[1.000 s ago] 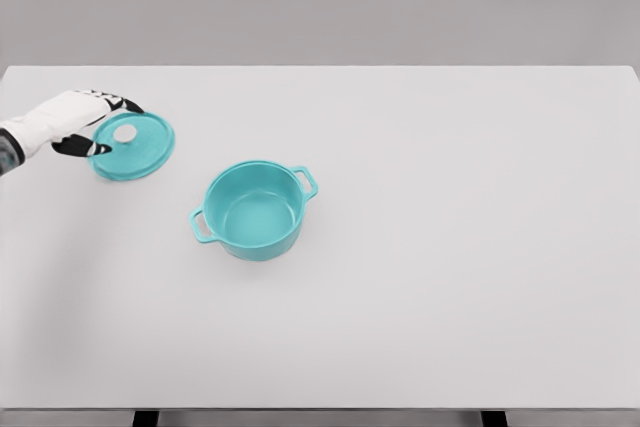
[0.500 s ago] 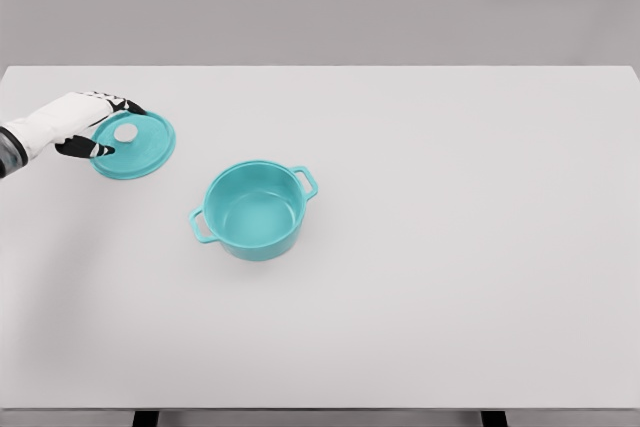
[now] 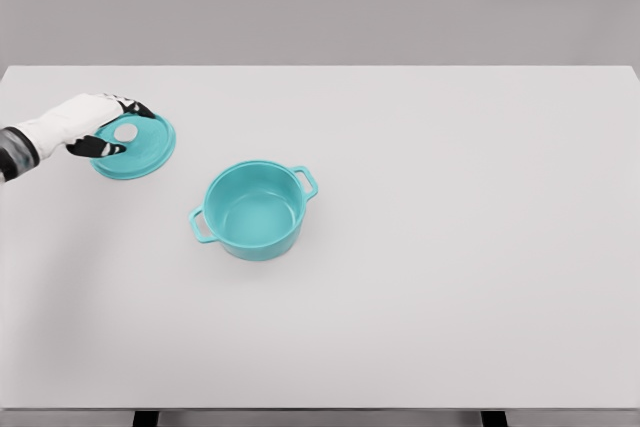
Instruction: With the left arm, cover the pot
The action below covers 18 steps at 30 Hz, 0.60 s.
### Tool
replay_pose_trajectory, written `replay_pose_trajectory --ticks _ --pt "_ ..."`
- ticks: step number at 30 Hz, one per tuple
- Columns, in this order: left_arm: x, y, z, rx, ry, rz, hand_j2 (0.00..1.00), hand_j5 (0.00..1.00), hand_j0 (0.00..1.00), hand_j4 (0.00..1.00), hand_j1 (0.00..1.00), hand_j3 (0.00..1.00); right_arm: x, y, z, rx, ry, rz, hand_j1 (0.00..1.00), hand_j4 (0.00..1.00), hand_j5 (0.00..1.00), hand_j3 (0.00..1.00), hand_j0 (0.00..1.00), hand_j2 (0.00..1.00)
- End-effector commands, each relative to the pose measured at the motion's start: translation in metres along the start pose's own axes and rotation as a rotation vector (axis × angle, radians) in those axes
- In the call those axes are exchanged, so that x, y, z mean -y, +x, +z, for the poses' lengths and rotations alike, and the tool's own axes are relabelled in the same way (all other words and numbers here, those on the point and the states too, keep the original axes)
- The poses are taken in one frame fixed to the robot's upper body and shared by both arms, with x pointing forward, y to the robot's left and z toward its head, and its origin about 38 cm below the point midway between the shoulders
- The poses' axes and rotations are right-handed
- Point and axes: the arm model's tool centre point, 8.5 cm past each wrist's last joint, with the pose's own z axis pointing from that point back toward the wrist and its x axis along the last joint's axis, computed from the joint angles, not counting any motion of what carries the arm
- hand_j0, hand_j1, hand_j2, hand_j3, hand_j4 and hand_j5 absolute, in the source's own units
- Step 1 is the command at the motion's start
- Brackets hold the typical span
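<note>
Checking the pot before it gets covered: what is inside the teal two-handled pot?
The teal two-handled pot stands open and looks empty; only its bare floor and far inner wall show. The near wall's inner face is hidden by the rim.

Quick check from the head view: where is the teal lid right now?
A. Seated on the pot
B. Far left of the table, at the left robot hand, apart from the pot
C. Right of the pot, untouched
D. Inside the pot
B: the lid sits at the table's far left with the left robot hand still open over it, while the pot stands open and uncovered nearer the middle.
</note>
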Motion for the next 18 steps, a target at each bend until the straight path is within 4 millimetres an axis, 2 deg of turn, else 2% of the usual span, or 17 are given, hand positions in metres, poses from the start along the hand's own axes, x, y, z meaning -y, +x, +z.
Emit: replay_pose_trajectory --ticks 1,13,18 --pt "0.0013 0.0 -0.0009 -0.001 0.003 0.011 0.73 0.73 0.73 0.73 0.73 0.73 -0.0001 -0.0001 0.0 0.0 0.0 0.001 1.0 1.0 1.0 1.0 1.0 1.0" --pt "0.0051 0.0007 -0.0029 -0.002 -0.002 0.02 0.67 0.67 0.67 0.67 0.67 0.67 -0.0001 -0.0001 0.0 0.0 0.0 0.001 1.0 1.0 1.0 1.0 1.0 1.0" --pt "0.0059 0.0006 -0.0028 -0.002 -0.004 0.021 0.58 0.58 0.58 0.58 0.58 0.58 -0.0001 -0.0001 0.0 0.0 0.0 0.001 1.0 1.0 1.0 1.0 1.0 1.0"
